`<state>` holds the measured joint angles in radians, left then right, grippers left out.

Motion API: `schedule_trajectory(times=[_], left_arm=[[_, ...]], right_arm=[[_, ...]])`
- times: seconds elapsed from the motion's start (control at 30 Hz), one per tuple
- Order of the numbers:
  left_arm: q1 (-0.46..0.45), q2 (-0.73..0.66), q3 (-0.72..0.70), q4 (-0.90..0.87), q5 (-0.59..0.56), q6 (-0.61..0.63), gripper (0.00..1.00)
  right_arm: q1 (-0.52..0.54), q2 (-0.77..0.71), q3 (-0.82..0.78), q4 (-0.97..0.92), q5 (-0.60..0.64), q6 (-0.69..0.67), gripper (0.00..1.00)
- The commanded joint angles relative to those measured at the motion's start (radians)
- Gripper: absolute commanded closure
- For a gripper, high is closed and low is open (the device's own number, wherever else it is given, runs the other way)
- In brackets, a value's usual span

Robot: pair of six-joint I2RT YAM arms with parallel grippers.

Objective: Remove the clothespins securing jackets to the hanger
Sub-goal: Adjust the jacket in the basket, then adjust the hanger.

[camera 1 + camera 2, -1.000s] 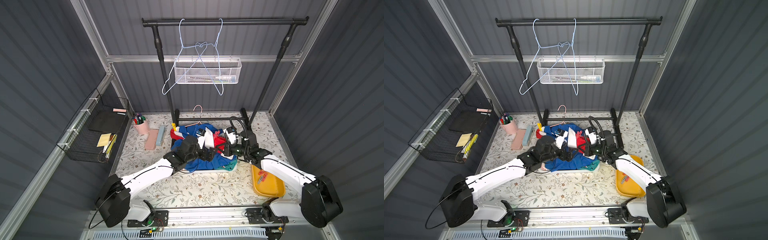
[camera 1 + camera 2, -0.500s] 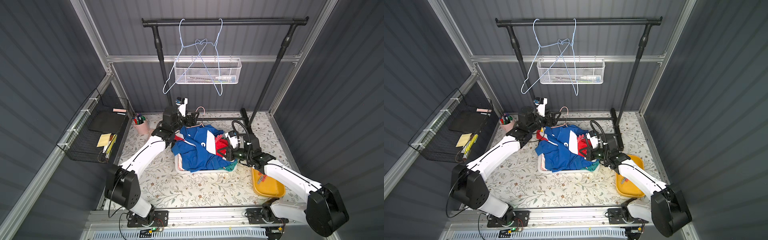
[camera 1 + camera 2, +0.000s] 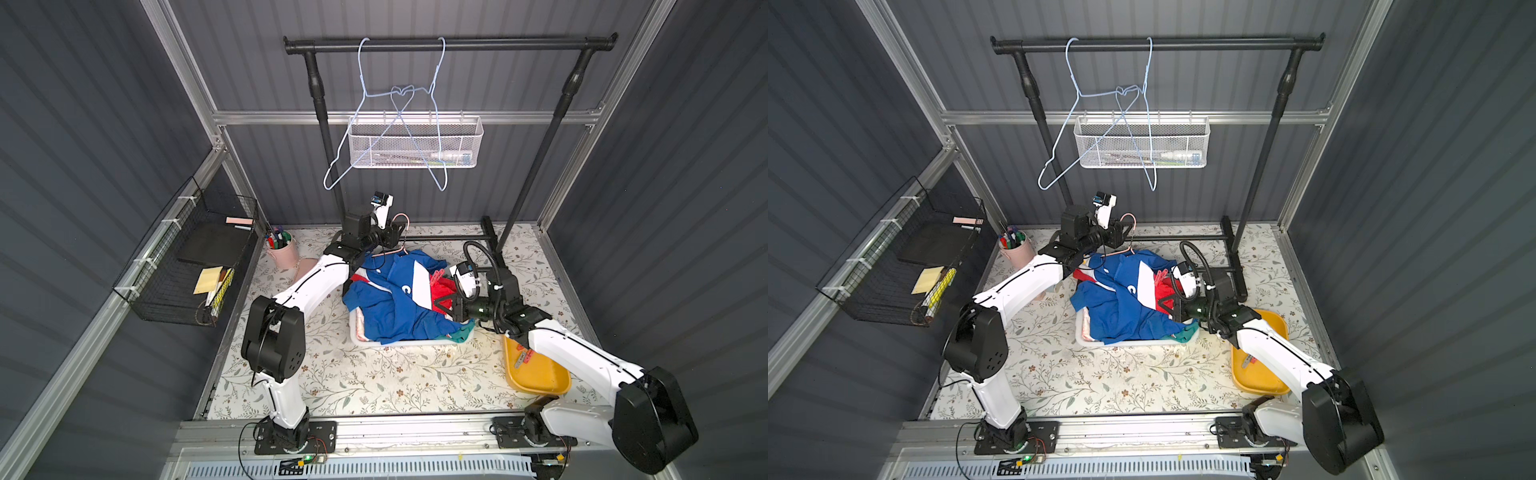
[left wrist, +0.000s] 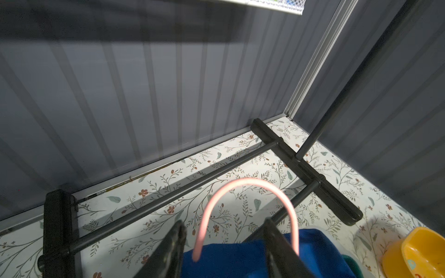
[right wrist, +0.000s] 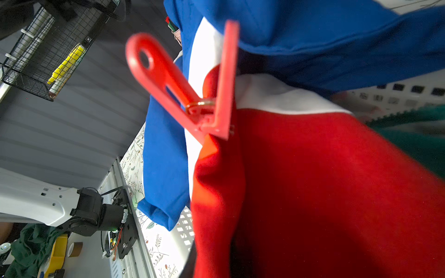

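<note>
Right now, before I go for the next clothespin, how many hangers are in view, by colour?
Pale blue wire hangers, hooked on the black rail: 2
Pink hanger, its hook sticking out of the red-white-blue jacket: 1
Total: 3

- Reaches far to the rear with the left arm (image 3: 316, 282), upper link sloping up from the base.
- Holds the left gripper (image 4: 223, 222) raised, jaws parted, fingers (image 4: 175, 243) aimed rearward and rightward.
- Stretches the right arm (image 3: 573, 345) low and inward.
- Holds the right gripper (image 3: 441, 305) closed tight, pointing leftward.
</note>
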<state>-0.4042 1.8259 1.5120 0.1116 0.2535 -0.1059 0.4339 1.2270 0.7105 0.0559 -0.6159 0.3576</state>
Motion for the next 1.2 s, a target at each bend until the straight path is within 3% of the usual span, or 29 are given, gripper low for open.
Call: schedule_trajectory(times=[0.0, 0.13, 0.27, 0.4, 0.67, 0.83, 0.97, 1.17], left_arm=[[-0.014, 0.02, 0.037, -0.004, 0.034, 0.029, 0.47], [-0.021, -0.017, -0.012, 0.027, 0.042, -0.001, 0.41], [-0.019, -0.104, -0.089, 0.036, -0.083, -0.094, 0.39], [-0.019, -0.148, -0.11, 0.018, -0.141, -0.09, 0.37], [-0.039, -0.148, -0.152, 0.009, 0.002, -0.049, 0.37], [-0.09, -0.099, -0.099, -0.012, 0.016, -0.01, 0.37], [-0.088, -0.066, -0.079, -0.001, 0.0, -0.015, 0.43], [-0.088, -0.025, -0.052, -0.016, 0.007, -0.009, 0.61]], right_arm=[[0.012, 0.006, -0.017, -0.103, -0.053, -0.023, 1.0], [0.012, 0.011, -0.017, -0.103, -0.051, -0.023, 1.0], [0.012, 0.016, -0.017, -0.103, -0.045, -0.023, 1.0], [0.012, 0.017, -0.017, -0.105, -0.044, -0.022, 1.0], [0.012, 0.02, -0.017, -0.104, -0.044, -0.023, 1.0], [0.012, 0.025, -0.014, -0.105, -0.041, -0.026, 1.0], [0.012, 0.013, -0.017, -0.111, -0.037, -0.029, 1.0], [0.012, -0.005, -0.023, -0.119, -0.032, -0.029, 1.0]])
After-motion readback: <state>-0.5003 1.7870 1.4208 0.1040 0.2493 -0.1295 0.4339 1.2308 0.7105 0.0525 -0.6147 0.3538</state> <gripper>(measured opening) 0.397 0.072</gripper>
